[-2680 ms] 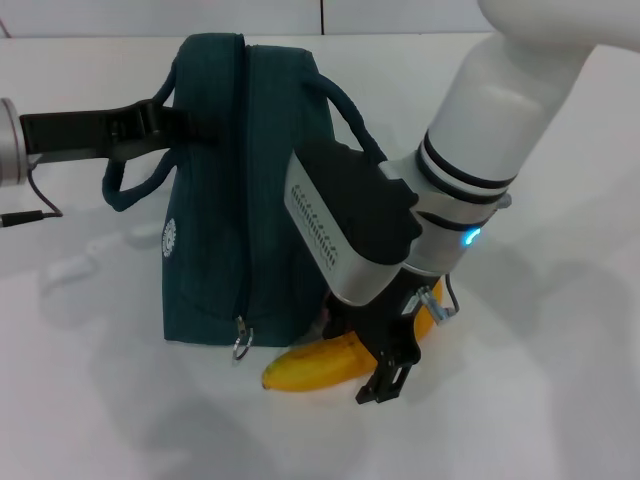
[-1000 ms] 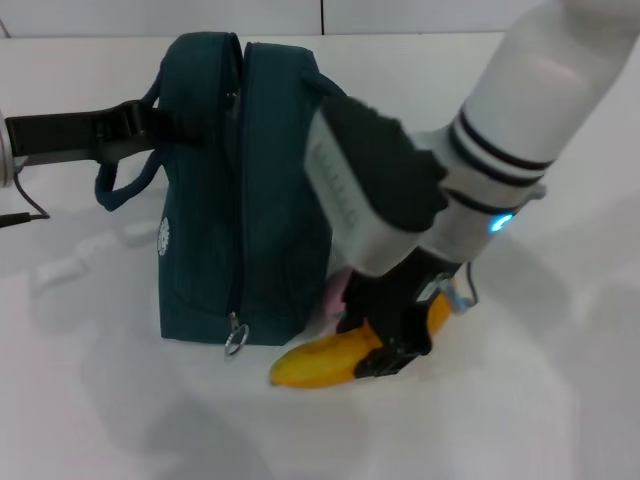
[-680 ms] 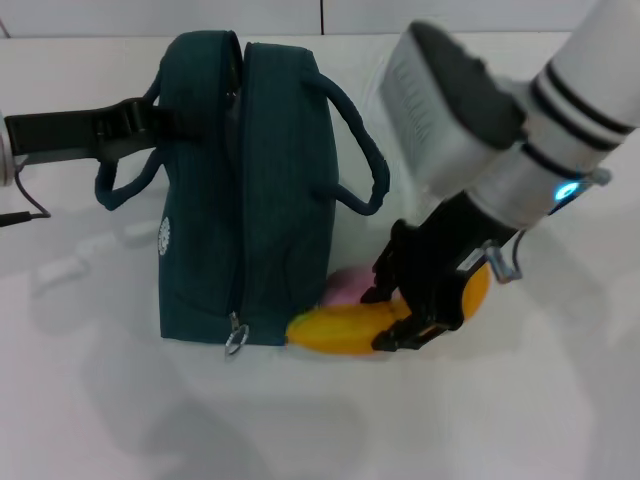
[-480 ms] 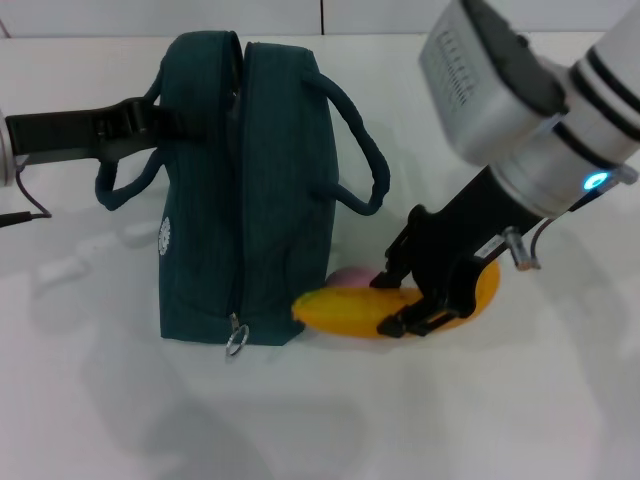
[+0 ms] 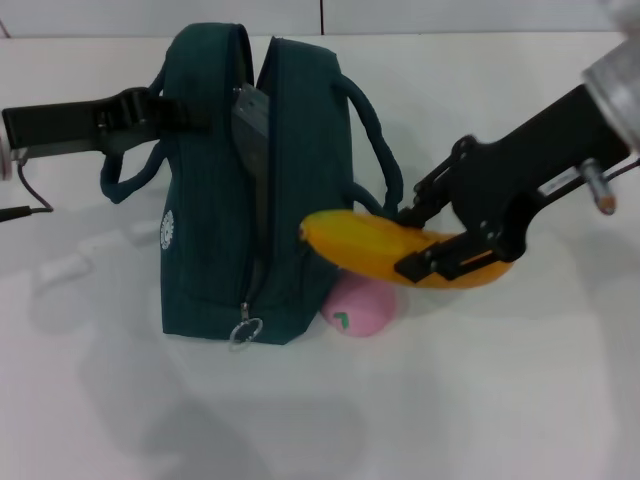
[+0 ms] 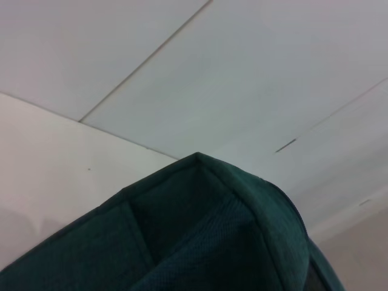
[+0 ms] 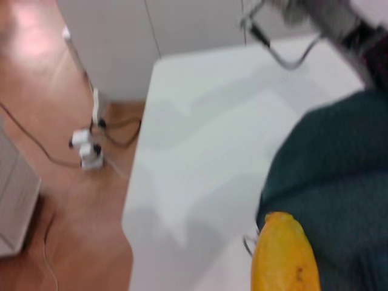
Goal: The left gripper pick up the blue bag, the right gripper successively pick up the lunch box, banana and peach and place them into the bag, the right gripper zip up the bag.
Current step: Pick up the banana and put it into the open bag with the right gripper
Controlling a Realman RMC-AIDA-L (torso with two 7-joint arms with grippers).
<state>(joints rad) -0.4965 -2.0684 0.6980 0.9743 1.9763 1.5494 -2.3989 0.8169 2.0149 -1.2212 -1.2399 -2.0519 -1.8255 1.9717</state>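
We see one blue bag [image 5: 255, 190] standing upright on the white table [image 5: 480, 400], its top open, its handle pinched in our left gripper [image 5: 150, 112], whose arm reaches in level. Our right gripper [image 5: 440, 235] clamps one banana [image 5: 385, 245], held level above the table, its tip pointing at the bag. One peach [image 5: 358, 305] lies below, touching the bag.

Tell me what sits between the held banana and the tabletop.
In the head view, the pink peach lies on the table beneath the banana held by the right gripper, beside the blue bag.
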